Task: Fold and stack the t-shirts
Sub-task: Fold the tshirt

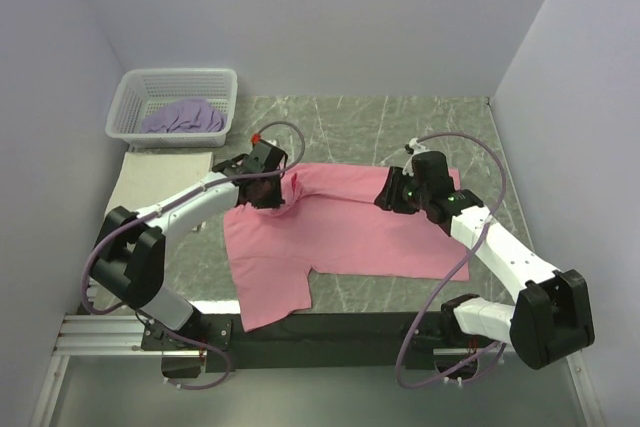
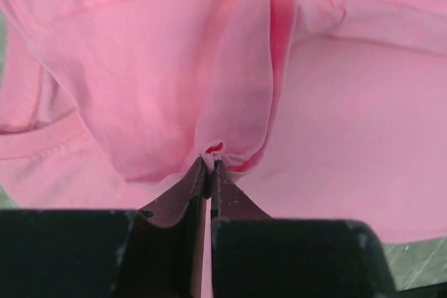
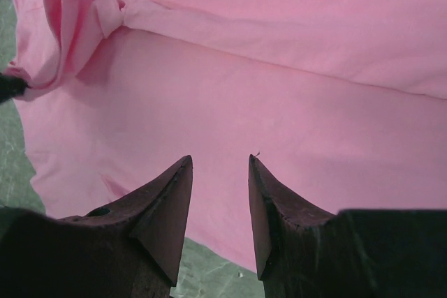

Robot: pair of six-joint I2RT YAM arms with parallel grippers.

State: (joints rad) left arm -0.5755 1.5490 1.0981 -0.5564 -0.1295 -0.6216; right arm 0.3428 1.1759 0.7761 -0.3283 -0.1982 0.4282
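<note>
The pink t-shirt (image 1: 350,232) lies spread on the green marble table, one sleeve reaching the front edge. My left gripper (image 1: 277,187) is shut on a pinched fold of the pink t-shirt (image 2: 209,151) near its far left edge and lifts it slightly. My right gripper (image 1: 385,194) is open and empty, hovering over the shirt's far right part (image 3: 279,88). The lavender t-shirt (image 1: 183,117) lies bunched in the white basket (image 1: 130,97). A cream t-shirt (image 1: 160,177) lies folded flat at the left, in front of the basket.
The white lattice basket stands at the back left corner. Grey walls close in the table on three sides. Bare marble (image 1: 380,122) shows behind the pink shirt and at the front right (image 1: 400,292).
</note>
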